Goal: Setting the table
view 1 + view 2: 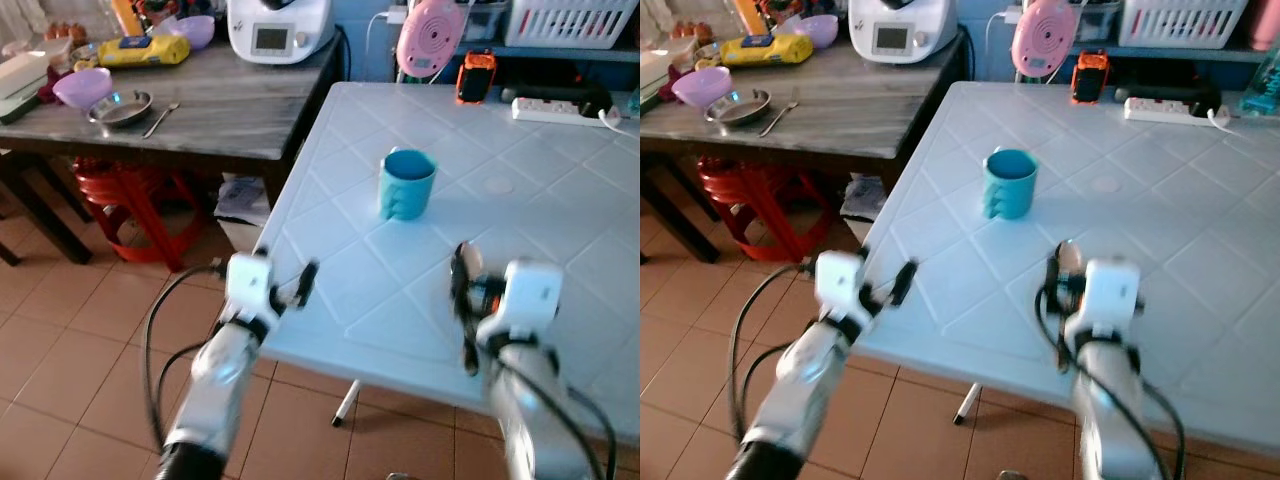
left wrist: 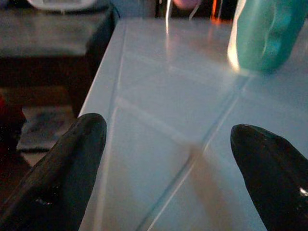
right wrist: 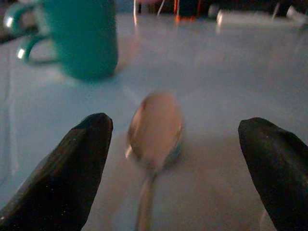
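Fingers of my right gripper (image 3: 175,168) are spread wide on either side of the small metal spoon (image 3: 154,132), which lies on the white tiled counter (image 1: 540,200) near the teal ceramic mug (image 1: 405,184). My left gripper (image 2: 168,168), also wide apart, hovers at the counter's near edge.

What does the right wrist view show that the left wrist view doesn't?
Right wrist view: a silver metal spoon lying on the table between the open right gripper's black fingers, and the mug's handle loops. Left wrist view: the table's left edge, the dark wooden table beyond it, and the open left gripper with nothing between its fingers. Both: the teal mug standing on the white tiled table.
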Available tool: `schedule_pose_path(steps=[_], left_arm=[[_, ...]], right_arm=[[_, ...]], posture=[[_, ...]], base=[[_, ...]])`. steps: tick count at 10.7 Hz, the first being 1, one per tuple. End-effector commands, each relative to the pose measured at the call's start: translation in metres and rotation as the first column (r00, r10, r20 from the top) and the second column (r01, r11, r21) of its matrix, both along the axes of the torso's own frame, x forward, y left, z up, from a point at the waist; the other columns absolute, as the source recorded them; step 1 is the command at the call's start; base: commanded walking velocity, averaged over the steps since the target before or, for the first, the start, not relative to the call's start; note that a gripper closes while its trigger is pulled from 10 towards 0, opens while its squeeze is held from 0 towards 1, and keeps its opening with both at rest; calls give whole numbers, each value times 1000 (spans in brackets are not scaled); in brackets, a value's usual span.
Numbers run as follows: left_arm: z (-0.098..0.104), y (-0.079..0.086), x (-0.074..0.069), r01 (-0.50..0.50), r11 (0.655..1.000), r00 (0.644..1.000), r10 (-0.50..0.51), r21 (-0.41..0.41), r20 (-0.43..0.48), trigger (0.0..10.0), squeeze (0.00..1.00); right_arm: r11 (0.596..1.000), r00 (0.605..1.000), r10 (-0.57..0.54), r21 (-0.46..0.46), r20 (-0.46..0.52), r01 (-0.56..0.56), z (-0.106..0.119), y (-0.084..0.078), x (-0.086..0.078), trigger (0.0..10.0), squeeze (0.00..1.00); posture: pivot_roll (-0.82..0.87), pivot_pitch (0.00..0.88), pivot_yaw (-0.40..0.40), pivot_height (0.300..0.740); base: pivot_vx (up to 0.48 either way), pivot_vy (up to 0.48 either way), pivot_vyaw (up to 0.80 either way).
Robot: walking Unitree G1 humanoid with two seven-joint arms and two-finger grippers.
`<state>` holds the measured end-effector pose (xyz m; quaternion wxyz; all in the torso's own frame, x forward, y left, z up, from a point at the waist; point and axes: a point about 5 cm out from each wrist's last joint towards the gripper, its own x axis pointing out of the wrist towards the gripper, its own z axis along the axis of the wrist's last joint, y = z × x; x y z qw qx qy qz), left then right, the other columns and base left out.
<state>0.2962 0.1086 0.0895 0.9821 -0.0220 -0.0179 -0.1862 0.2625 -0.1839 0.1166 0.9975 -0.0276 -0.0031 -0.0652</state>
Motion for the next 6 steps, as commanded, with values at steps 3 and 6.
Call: schedule_pose_path(steps=[3,6], left_arm=[[-9,10,-8,50,999,998,-49,20,-32,10000,0],[-14,7,-14,123,992,991,-123,0,-56,10000,0]], right_arm=[[998,997,48,29,-63,-46,-9,10,-5,10000,0],[1000,990,17,12,-142,-16,-21,6,-11,10000,0]], posture=[[-251,151,104,740],[-254,152,102,740]], base=[[0,0,0],[0,0,0]])
